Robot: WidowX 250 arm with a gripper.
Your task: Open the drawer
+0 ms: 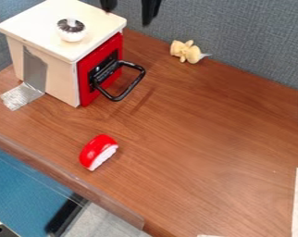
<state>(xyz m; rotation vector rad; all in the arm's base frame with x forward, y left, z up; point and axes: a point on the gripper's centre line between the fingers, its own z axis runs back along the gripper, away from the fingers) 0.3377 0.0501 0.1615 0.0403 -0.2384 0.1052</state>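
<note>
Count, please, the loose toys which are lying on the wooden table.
2. The red and white toy is near the table's lower left edge, and the yellow toy is beside the gray partition. Behind the box, some may be hidden.

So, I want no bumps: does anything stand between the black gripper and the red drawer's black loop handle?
Nothing visible stands between the gripper and the handle; the white knob sits aside, on the cream box.
</note>
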